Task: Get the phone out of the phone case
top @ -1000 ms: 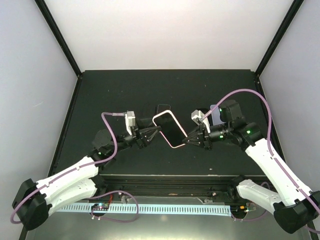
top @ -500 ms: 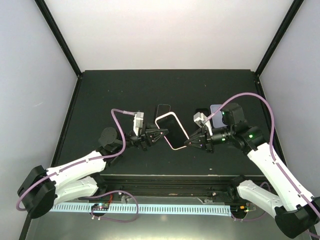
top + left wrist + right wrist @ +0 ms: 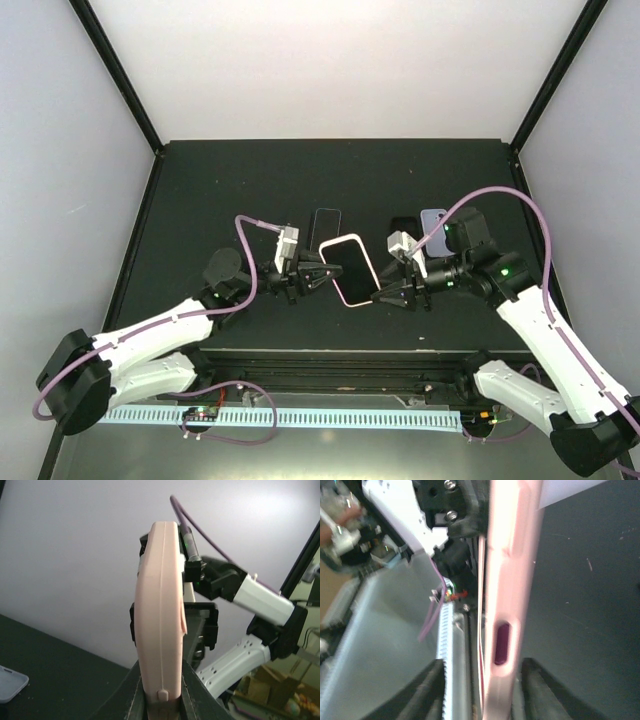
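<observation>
Left gripper (image 3: 321, 279) at 9 o'clock pinching pink case (image 3: 160, 610), right gripper (image 3: 384, 296) at 4 o'clock, loose around its edge, black phone (image 3: 327, 218) at 12.

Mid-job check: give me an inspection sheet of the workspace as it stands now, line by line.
Surface: matte black table top, no spills seen.
Job's things: pink rubbery phone case with the black-screened phone seated inside, held up between both grippers.
Clutter: dark phone-shaped slab, small black item and pale lilac case lying behind it.
Grippers: left gripper shut on one end of the pink case; right gripper open, fingers either side of the opposite edge.
Cables: purple left-arm cable and purple right-arm cable loop clear of the case.
Surroundings: white walls, black corner posts; perforated strip and wiring along the front, cardboard boxes and clutter beyond.
</observation>
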Action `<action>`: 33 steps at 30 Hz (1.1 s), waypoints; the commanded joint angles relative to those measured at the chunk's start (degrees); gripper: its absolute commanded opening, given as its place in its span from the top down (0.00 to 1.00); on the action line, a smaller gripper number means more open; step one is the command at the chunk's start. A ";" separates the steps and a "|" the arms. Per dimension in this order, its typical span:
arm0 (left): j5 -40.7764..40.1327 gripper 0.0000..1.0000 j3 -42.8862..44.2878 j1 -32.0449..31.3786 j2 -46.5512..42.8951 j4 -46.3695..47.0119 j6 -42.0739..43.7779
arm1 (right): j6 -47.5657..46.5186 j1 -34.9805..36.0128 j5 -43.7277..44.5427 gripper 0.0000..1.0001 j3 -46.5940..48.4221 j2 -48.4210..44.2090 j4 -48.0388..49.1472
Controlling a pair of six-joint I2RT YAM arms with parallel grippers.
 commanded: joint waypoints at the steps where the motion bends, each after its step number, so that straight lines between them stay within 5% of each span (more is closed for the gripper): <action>1: 5.49 0.98 5.84 -0.32 -2.67 -13.52 8.90 | -18.34 0.26 3.97 0.52 5.88 1.31 -11.91; 8: 9.29 0.98 10.38 0.31 -4.60 -25.54 16.52 | -31.01 0.62 10.46 0.45 8.26 1.45 -20.48; 33: 12.77 0.98 9.12 0.50 1.96 -5.07 3.13 | -32.10 6.67 12.30 0.63 8.78 3.65 -22.12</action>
